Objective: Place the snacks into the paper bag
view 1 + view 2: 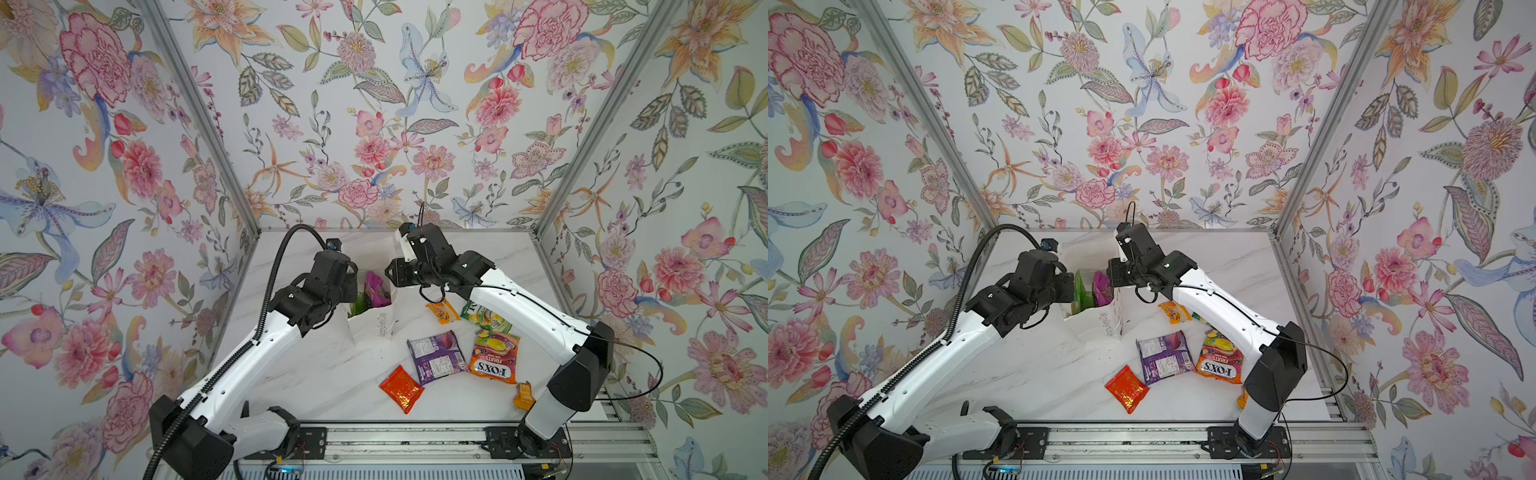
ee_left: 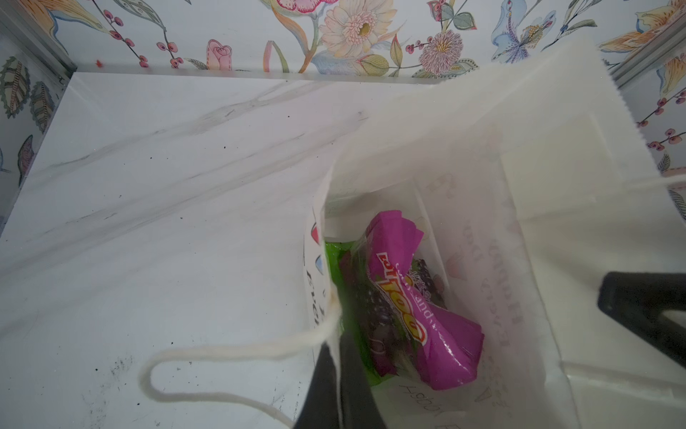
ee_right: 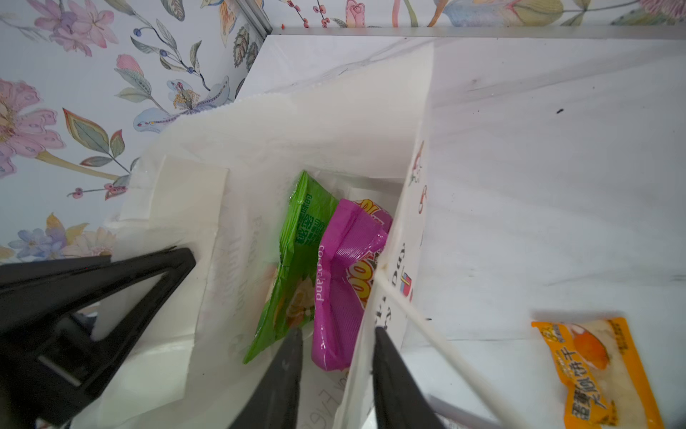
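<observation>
The right pincer [image 3: 337, 330] hangs jaws apart astride one wall of the paper bag [image 3: 334, 122], which holds a magenta packet [image 3: 345, 267] and a green packet [image 3: 297, 260]. The left pincer [image 2: 336, 349] is clamped on the opposite wall. This drop looks finished; next, lift clear towards the orange sachet [image 1: 442, 311] on the surface [image 1: 324, 374]. Both arms bend inward over the bag.

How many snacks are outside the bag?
6: orange sachet beside paper bag, green candy bag under right arm, purple packet, FOX'S bag, foil pack mid-table, second sachet beside arm; more possibly hidden.
</observation>
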### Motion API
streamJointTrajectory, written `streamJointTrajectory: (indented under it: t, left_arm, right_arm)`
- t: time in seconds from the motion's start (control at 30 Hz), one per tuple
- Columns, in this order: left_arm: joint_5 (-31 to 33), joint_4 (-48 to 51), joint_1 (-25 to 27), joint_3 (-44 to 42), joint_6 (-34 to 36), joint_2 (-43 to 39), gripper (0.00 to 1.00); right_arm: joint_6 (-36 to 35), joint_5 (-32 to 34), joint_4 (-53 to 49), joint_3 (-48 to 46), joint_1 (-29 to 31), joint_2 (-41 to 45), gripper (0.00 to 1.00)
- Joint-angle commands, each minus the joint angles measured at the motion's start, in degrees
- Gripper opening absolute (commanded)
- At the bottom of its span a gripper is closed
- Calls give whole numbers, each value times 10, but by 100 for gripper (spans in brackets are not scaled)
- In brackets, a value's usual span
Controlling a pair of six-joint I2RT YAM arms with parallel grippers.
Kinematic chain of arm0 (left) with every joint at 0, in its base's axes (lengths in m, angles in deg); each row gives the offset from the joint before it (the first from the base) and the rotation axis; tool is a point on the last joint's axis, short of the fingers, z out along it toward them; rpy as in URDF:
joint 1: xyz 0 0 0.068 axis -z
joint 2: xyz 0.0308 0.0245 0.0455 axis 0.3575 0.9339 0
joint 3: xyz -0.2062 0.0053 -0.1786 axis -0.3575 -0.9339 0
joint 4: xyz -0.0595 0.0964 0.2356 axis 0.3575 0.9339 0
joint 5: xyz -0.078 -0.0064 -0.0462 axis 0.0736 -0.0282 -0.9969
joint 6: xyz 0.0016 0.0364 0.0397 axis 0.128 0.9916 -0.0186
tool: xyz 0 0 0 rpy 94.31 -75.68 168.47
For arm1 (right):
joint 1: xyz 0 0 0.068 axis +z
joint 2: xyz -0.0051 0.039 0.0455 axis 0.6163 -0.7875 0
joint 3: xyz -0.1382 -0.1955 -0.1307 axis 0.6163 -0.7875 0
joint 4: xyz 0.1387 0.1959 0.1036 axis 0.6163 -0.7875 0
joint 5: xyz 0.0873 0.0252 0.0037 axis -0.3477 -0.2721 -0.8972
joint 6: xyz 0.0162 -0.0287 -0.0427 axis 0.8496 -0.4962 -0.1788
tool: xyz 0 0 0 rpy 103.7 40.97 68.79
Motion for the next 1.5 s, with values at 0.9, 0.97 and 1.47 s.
streamJointTrajectory:
  t: [0.9,0.97,1.47]
  left_arm:
    - [5,17,1,41,44,-8,0]
    - [8,8,-3,34,47,-15,0]
    - [-4,-53,-32,-18,81,-58,0]
  right_arm:
    - [-21,58,55,2,33,108,73]
    - [-26,67,60,-17,32,140,74]
    - [-171,117,96,-238,0,375,83]
